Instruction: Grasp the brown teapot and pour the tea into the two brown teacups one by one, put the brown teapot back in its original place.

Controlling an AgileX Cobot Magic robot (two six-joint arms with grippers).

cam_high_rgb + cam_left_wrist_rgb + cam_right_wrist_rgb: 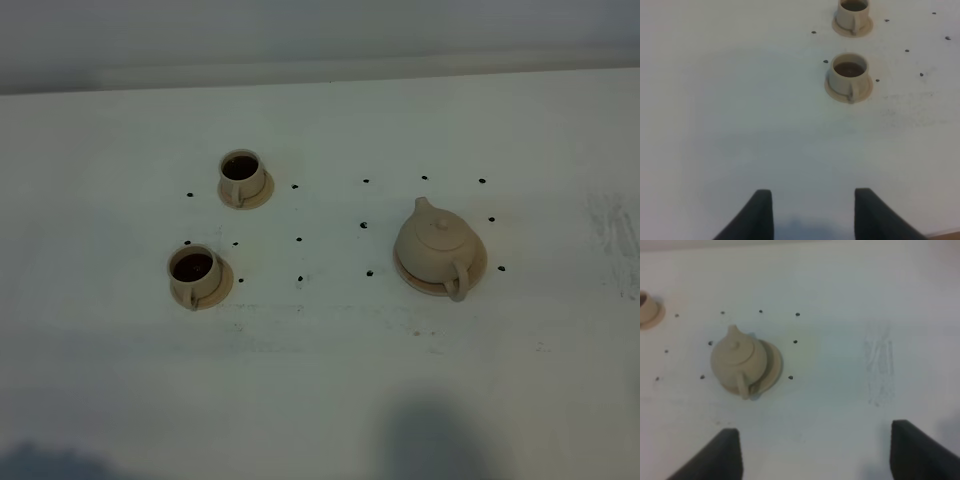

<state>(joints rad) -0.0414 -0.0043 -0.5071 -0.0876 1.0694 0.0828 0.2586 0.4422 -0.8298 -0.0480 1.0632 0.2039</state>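
Note:
The brown teapot (438,250) sits upright on its flat saucer, the original place (481,266), right of centre, spout pointing to the back and handle to the front. In the right wrist view the teapot (737,362) lies well ahead of my right gripper (815,460), which is open and empty. The two brown teacups (240,175) (193,272) stand on small saucers at the left, both with dark tea inside. The left wrist view shows the nearer cup (847,75) and the farther cup (853,12) far beyond my left gripper (812,220). Its fingers stand apart with nothing between them.
Small black dots (299,240) mark the white table (320,380) around the cups and teapot. A scuffed patch (615,235) lies at the right. Neither arm shows in the exterior high view, only dark shadows at the front edge.

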